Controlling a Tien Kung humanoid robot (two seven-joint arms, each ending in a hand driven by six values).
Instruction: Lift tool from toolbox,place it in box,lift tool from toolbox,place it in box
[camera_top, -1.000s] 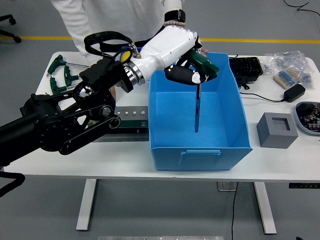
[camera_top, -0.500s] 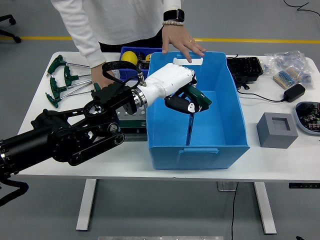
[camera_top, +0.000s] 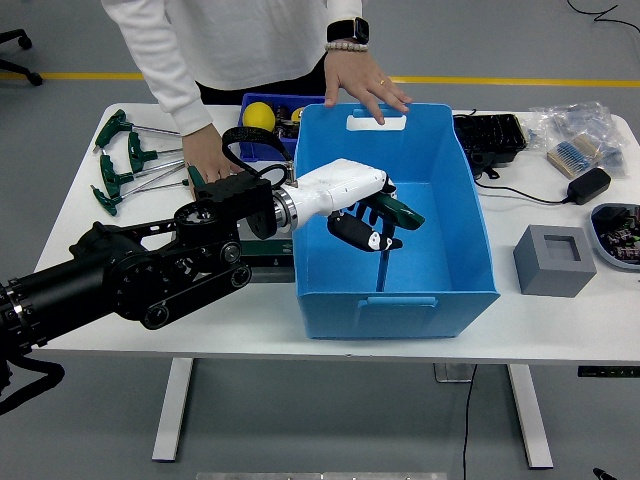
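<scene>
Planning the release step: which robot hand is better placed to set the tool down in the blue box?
Left. The left robot hand is already inside the blue box, gripping the green-handled tool. The right is not in view.

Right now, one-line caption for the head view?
Left hand lowers a green-handled tool into the blue box while a person's hand rests on its far rim.

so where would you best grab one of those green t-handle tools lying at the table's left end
By the green T-handle, coming from above: the tools lie flat on the table, the chunky handles sit at the left end, and the thin metal shafts offer little to grip.
</scene>
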